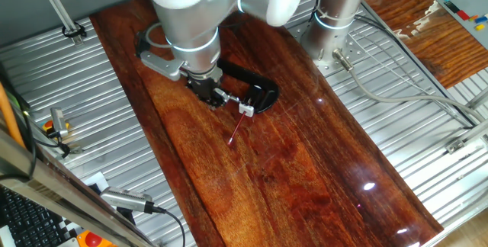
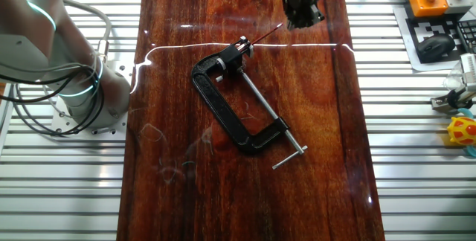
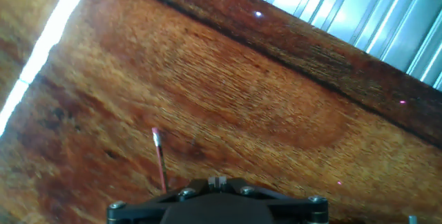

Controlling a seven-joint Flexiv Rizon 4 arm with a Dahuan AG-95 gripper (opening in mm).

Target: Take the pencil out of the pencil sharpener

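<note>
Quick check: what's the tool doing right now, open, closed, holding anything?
Tool: cannot be told; its fingers are hidden in every view. It hovers near the free end of the pencil, which is still in the pencil sharpener.

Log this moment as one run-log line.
thin red pencil: tip in small white pencil sharpener | sharpener: clamped in black C-clamp | gripper: near pencil's free end, state unclear | extraction: not done

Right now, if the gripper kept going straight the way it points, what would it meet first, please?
Probably the bare wooden tabletop: the hand view looks along the fingers onto wood. The pencil shows low in that view, just off that line, though depth is unclear.
</note>
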